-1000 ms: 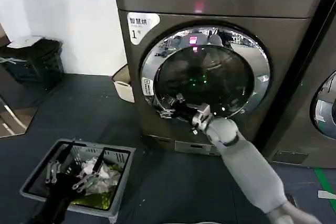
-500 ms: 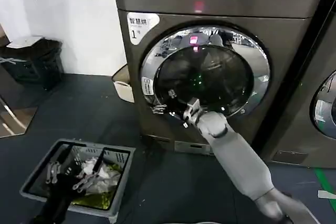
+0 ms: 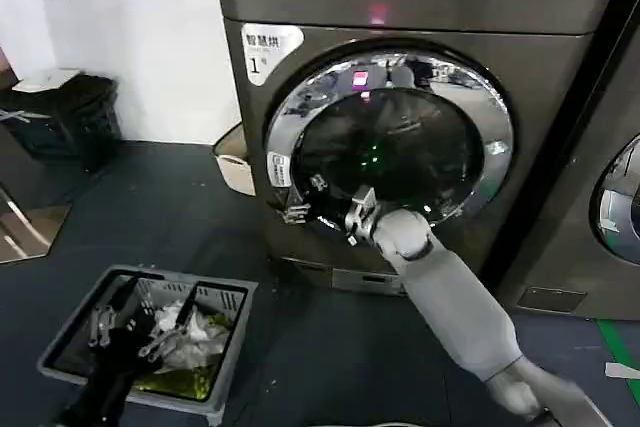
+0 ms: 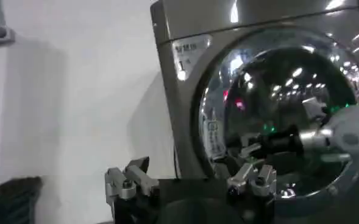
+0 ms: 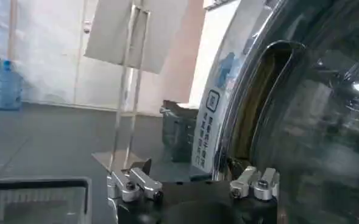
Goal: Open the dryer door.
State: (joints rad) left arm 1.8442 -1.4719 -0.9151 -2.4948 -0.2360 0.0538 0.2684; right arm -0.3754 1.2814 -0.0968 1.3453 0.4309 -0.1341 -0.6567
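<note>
Over on the left, low by the floor, the left gripper (image 3: 135, 332) hangs above a grey laundry basket (image 3: 70, 365) with pale cloths (image 3: 195, 332) in it, its fingers spread and holding nothing. Behind that, against the white wall, sits a dark bin (image 3: 65, 117), and a cream-coloured container (image 3: 238, 162) is tucked just beside the machine's lower left corner.

The dryer (image 3: 420, 7) fills the middle, a white sticker marked "1" (image 3: 268, 49) at its upper left. The dryer door (image 3: 390, 72), chrome-rimmed with dark glass, lies close against the front. From the right wrist view a narrow gap shows along the door's left edge (image 5: 270, 103), so it sits slightly off the body there.

The right gripper (image 3: 300, 205) is at the door's lower left rim, its arm reaching in from the lower right across the glass. Its fingers (image 5: 133, 182) stand apart either side of the rim edge, not clamped on anything I can make out. The arm itself hides part of the lower rim.

At the far right, a neighbouring machine (image 3: 615, 207) shows part of its own round door.
</note>
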